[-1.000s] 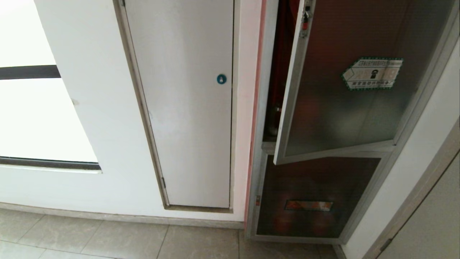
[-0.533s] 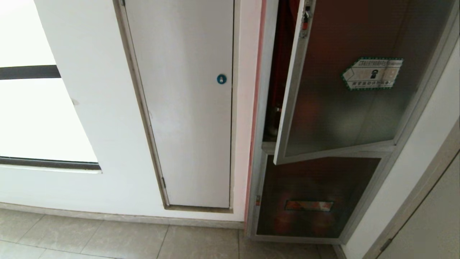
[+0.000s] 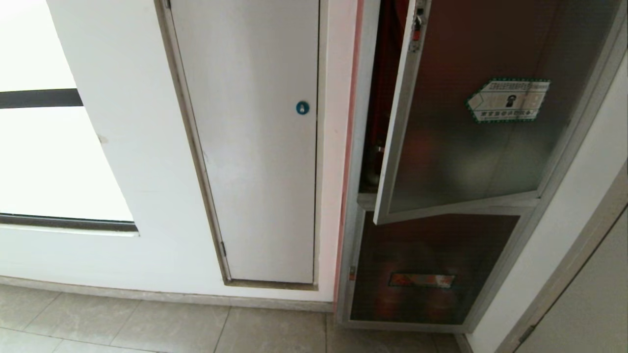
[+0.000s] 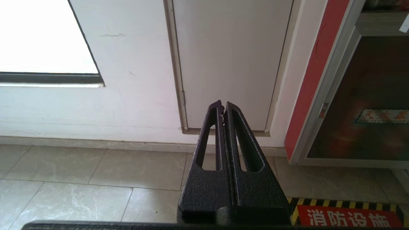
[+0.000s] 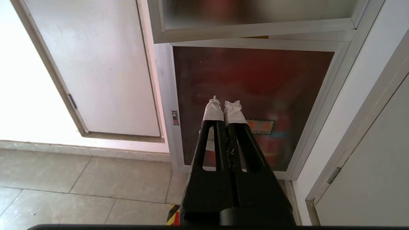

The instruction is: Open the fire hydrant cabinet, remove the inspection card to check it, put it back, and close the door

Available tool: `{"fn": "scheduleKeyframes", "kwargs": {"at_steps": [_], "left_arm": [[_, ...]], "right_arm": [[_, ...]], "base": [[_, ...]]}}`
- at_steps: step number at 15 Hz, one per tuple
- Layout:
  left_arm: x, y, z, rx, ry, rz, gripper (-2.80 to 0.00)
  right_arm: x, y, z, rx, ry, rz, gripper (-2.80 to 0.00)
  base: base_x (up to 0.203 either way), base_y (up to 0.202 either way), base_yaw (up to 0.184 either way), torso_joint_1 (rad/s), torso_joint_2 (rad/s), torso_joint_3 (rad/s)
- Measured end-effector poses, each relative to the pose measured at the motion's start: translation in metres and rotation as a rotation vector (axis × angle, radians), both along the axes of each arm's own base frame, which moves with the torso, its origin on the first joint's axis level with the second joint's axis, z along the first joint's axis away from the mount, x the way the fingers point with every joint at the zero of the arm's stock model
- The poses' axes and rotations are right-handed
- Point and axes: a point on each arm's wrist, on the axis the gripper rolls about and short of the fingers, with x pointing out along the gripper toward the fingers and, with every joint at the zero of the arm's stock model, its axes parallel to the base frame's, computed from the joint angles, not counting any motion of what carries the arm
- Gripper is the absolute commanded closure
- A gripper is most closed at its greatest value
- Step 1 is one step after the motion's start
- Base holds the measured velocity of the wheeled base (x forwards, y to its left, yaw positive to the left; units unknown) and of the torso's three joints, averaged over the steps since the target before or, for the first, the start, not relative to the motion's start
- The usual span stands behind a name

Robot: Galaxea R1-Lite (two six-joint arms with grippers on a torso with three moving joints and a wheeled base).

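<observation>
Cabinet [image 3: 380,98] standing ajar on the right of the wall, its glass door [image 3: 471,127] swung partway out on right-hand hinges, the free edge with the red latch [image 3: 417,29] pointing up and left. We are not seeing the inspection card anywhere. Our right gripper [image 5: 223,107] is hanging low before the lower glass panel [image 5: 252,95], taped fingertips [image 5: 213,110] pressed together on nothing. Our left gripper [image 4: 222,107] is facing the white panel [image 4: 230,57], likewise pinched closed and empty. We are judging the right arm nearer: the door's upright edge lies above its fingers.
</observation>
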Motion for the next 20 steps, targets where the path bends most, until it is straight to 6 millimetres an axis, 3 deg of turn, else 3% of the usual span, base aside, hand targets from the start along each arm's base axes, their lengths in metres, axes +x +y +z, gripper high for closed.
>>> {"fn": "scheduleKeyframes", "kwargs": {"at_steps": [13,20], "left_arm": [[0.0,0.0,0.0,0.001,0.0,0.0,0.0],[0.0,0.0,0.0002,0.002,-0.002,0.0,0.0]], "right_arm": [[0.0,0.0,0.0,0.0,0.0,0.0,0.0],[0.0,0.0,0.0,0.0,0.001,0.0,0.0]], "base": [[0.0,0.0,0.0,0.0,0.0,0.0],[0.177,0.0,0.001,0.005,0.0,0.002]]}}
